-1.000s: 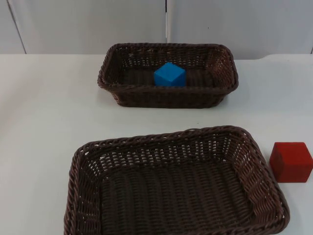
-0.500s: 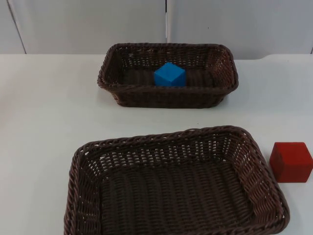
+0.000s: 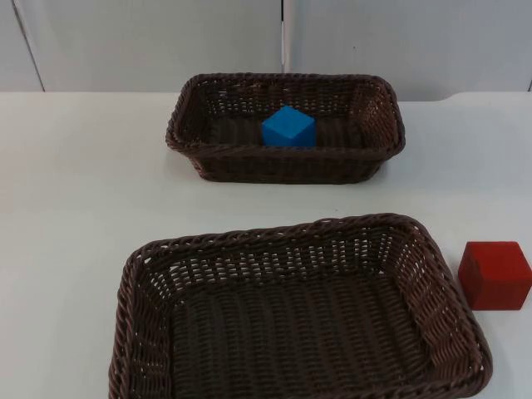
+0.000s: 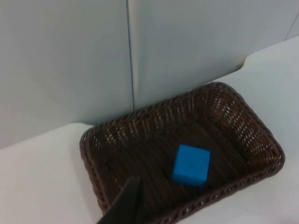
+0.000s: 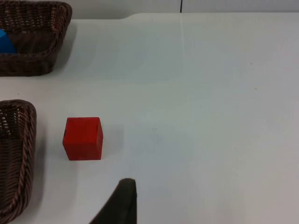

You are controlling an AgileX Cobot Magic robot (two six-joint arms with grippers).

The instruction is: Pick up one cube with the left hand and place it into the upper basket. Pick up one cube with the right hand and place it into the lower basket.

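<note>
The blue cube [image 3: 288,127] already lies in the far basket [image 3: 187,112], so the left half of the task looks done. The red cube [image 3: 495,274] sits on the white worktop [image 3: 75,208] just beside the right wall of the near basket [image 3: 137,274], apart from it.

The right wrist view shows the red cube [image 5: 83,138] ahead of the right tool [image 5: 119,205], between that tool and the near basket's rim [image 5: 21,140]. So the right arm is the nearer one, and its next move would likely be a short reach forward and down. The cube has no long axis; its faces sit roughly square to the basket.

The left wrist view looks down on the far basket [image 4: 93,154] with the blue cube [image 4: 190,164] inside, the left tool [image 4: 124,207] above its near rim. Whether either tool is apart or together cannot be told.
</note>
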